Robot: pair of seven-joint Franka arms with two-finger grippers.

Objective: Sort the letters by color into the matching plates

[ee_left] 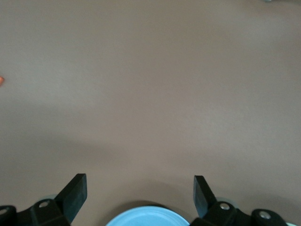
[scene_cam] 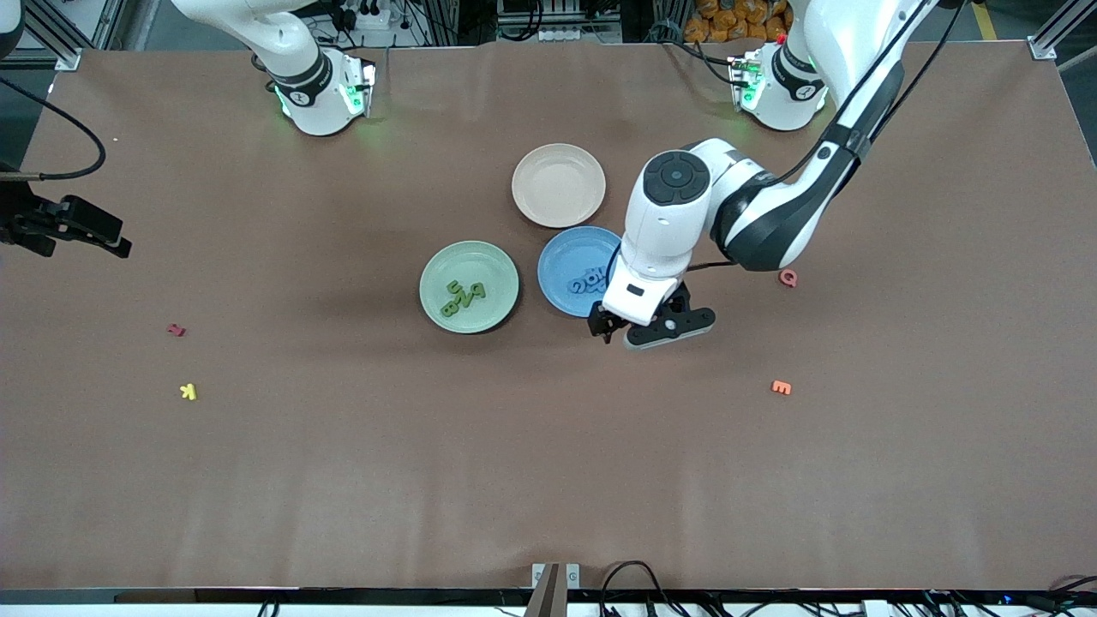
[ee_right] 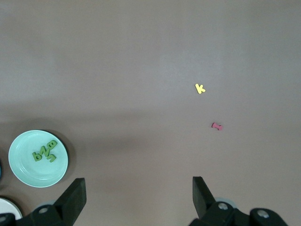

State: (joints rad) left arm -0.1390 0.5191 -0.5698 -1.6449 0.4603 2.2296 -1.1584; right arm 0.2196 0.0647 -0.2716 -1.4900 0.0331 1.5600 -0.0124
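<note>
The sorting looks finished, or very nearly: no green or blue letter lies loose on the brown table (scene_cam: pixel 343 480). The pale green plate (scene_cam: pixel 441 266) holds a cluster of green letters (scene_cam: pixel 461 296), about four though they overlap. Beside it, toward the left arm's end, the blue plate (scene_cam: pixel 561 257) holds blue letters (scene_cam: pixel 588 280), bunched and partly hidden by the arm, so I cannot count them. The beige-pink plate (scene_cam: pixel 559 184), farther from the front camera, is empty.

Left out, as they should be, are a yellow K (scene_cam: pixel 188 392), a red letter (scene_cam: pixel 176 329), a pinkish-red letter (scene_cam: pixel 788 277) and an orange m (scene_cam: pixel 781 387).

The left gripper (scene_cam: pixel 610 326) hovers over the blue plate's near rim, jaws spread wide, holding nothing. The right gripper (ee_right: pixel 136 197) waits high above the table toward its own end, also wide apart and empty
</note>
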